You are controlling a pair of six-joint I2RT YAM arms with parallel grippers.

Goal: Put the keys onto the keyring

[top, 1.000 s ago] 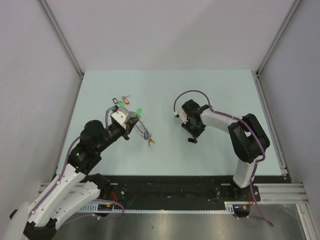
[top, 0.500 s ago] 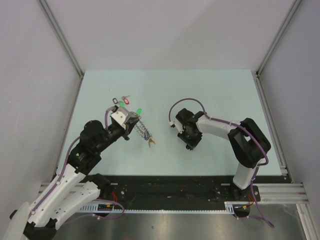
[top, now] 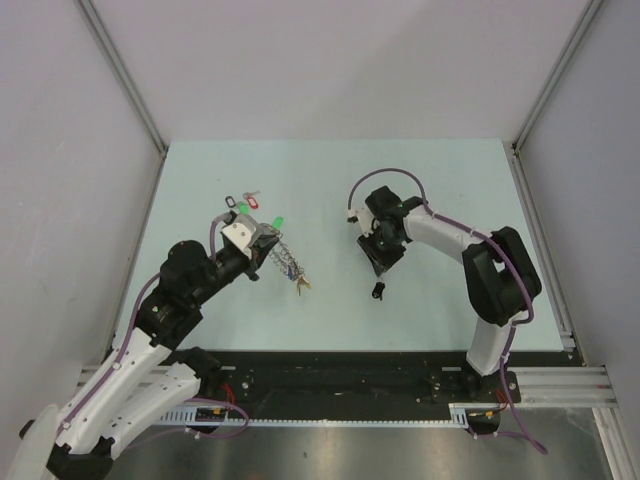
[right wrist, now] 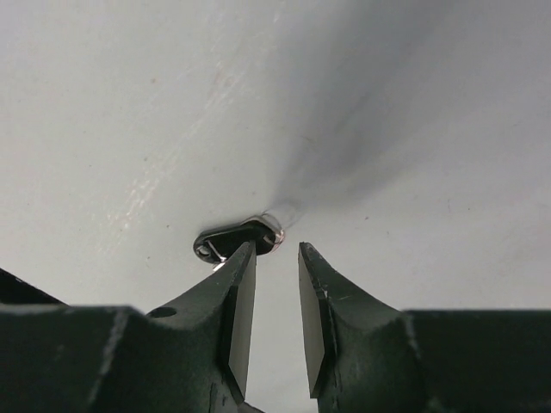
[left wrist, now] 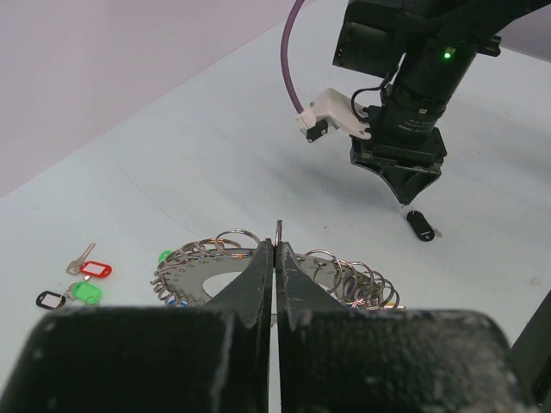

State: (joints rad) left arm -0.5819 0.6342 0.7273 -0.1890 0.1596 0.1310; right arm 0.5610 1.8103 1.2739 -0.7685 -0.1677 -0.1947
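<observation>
My left gripper [top: 266, 241] is shut on the keyring [top: 286, 262], a silvery ring hung with many small wire loops. In the left wrist view the fingertips [left wrist: 261, 255] pinch its rim [left wrist: 207, 280]. A key with a black tag [top: 378, 291] lies on the table. My right gripper [top: 381, 266] hovers just above and behind it, pointing down. In the right wrist view the jaws [right wrist: 277, 256] stand slightly apart and empty, the left tip right at the black-tagged key [right wrist: 232, 240]. It also shows in the left wrist view [left wrist: 420, 225].
Keys with black [top: 231, 200], red [top: 251, 201] and green [top: 242, 209] tags lie on the table beyond the left gripper. Another green tag [top: 277, 221] lies beside the keyring. Grey walls and metal rails [top: 540, 230] close in the pale green table [top: 450, 180].
My right arm swung left and low over the table, then drew back up and right. The black-tagged key now lies in plain sight below its fingers. The left arm has not moved.
</observation>
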